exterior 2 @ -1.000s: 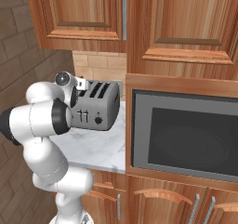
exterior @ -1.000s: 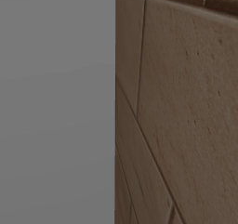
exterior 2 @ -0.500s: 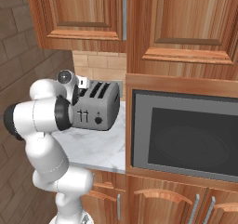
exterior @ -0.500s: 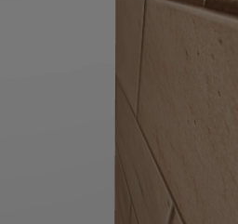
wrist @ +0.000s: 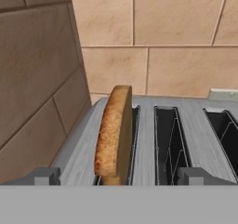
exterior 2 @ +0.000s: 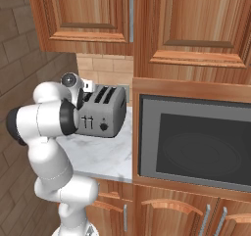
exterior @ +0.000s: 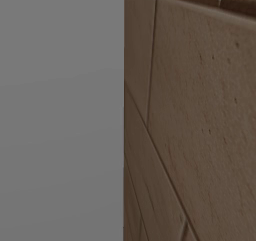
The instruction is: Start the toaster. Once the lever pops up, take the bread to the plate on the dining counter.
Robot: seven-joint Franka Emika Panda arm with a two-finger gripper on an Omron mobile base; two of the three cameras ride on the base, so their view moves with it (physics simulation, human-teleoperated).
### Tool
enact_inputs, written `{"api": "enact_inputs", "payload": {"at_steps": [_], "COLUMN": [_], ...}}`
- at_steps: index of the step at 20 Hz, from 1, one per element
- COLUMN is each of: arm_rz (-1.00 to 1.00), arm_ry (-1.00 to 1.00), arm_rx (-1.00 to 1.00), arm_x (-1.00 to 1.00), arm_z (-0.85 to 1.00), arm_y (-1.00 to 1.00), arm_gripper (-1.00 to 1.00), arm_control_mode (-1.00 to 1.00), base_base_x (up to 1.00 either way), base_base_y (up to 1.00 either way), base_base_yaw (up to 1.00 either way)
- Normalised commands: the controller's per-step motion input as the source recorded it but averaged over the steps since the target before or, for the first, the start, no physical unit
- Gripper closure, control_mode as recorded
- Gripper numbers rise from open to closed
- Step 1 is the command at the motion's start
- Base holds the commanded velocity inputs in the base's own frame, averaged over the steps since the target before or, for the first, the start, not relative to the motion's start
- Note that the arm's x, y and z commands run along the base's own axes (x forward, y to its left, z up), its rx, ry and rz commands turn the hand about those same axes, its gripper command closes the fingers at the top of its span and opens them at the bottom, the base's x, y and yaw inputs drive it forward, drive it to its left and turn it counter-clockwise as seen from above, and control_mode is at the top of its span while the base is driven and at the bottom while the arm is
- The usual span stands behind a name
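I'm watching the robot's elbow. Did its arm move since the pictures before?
Yes, a little. In the right base view the arm has swung higher and rightward against the toaster, which stays put on the counter.

Not much moves over this last second. My arm (exterior 2: 49, 127) swings its big elbow section a bit higher and to the right in the right base view, so the dark joint cap (exterior 2: 14, 126) now sits further from the brick wall side than before. My hand end near the toaster (exterior 2: 102, 113) shifts only slightly, ending up at the toaster's back left corner, up near the slots.
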Motion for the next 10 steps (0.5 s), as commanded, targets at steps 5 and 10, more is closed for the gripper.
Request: {"api": "enact_inputs", "payload": {"at_steps": [5, 10], "arm_rz": [0.00, 0.00], "arm_ry": [0.00, 0.00], "arm_rx": [0.00, 0.00], "arm_x": [0.11, 0.09], "arm_z": [0.00, 0.00], "arm_y": [0.00, 0.00], "arm_gripper": [-1.00, -1.00], "arm_control_mode": [-1.00, -1.00], "base_base_x": [0.00, 0.00], "base_base_y": [0.00, 0.00], "base_base_yaw": [0.00, 0.00]}}
